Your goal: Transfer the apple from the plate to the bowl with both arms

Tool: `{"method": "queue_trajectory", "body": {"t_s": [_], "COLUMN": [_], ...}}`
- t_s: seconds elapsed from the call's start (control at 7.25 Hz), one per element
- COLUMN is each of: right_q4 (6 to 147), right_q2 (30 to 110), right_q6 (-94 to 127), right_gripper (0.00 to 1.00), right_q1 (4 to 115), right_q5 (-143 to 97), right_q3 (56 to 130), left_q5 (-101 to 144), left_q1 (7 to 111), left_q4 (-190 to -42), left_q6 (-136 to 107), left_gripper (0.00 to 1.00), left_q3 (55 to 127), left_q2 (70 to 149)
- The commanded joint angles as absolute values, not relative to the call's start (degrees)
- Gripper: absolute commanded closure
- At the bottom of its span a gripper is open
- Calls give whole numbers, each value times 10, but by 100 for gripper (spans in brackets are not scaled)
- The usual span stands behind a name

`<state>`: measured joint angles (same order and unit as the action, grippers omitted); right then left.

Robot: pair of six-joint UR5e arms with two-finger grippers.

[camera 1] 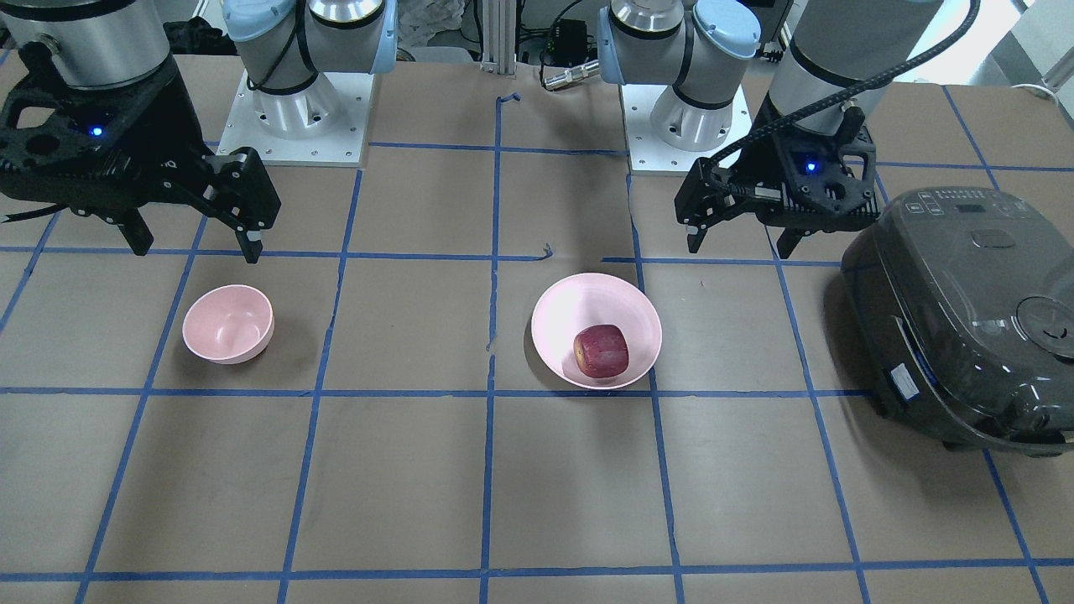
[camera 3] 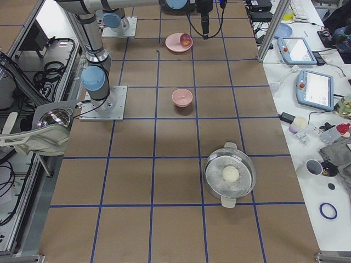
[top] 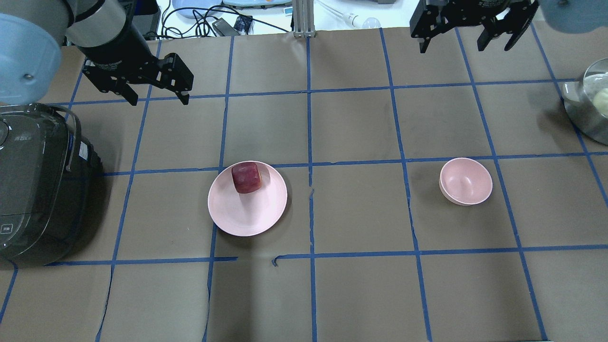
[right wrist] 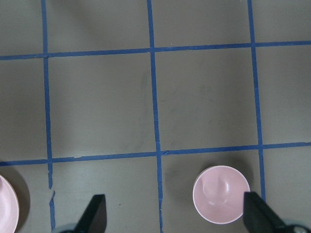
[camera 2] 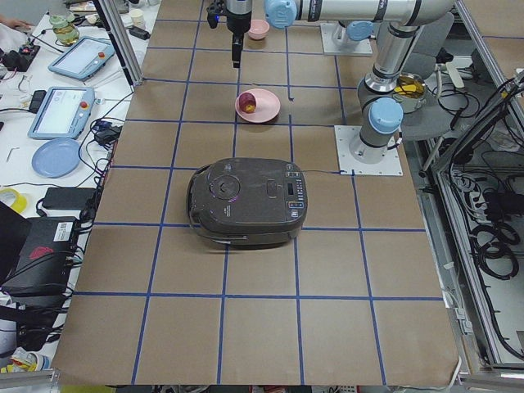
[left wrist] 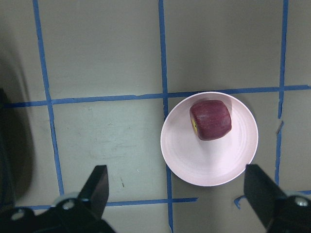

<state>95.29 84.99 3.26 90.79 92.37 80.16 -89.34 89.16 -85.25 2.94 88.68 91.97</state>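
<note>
The dark-red apple (top: 246,177) lies on the wide pale-pink plate (top: 247,213), near its rim; it also shows in the left wrist view (left wrist: 210,120) and the front view (camera 1: 601,351). The small deep pink bowl (top: 465,181) stands empty to the right, and shows in the right wrist view (right wrist: 221,194). My left gripper (top: 159,101) is open and empty, high above the table, up and left of the plate in the overhead view. My right gripper (top: 463,47) is open and empty, high above the table, apart from the bowl.
A dark rice cooker (top: 38,185) stands at the table's left end, left of the plate. A metal pot (top: 591,102) holding a pale ball stands at the right end. Blue tape lines grid the brown table cover.
</note>
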Motion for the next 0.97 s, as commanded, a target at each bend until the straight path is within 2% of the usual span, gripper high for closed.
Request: {"method": "queue_trajectory", "body": {"t_s": [0.0,0.83], "right_q4": [953,952], "right_q2": [851,852], "right_q6": [32,32], "right_gripper": [0,0], "right_q1": [908,908], "right_q5": [925,924], "right_q3": [804,805], "left_q5": [-894,-891], "left_q1": [892,894], "left_q4": [-853,-860], "left_q6": [29,29], "left_gripper": [0,0], "left_q3": [889,889], "left_q2": [919,918]}}
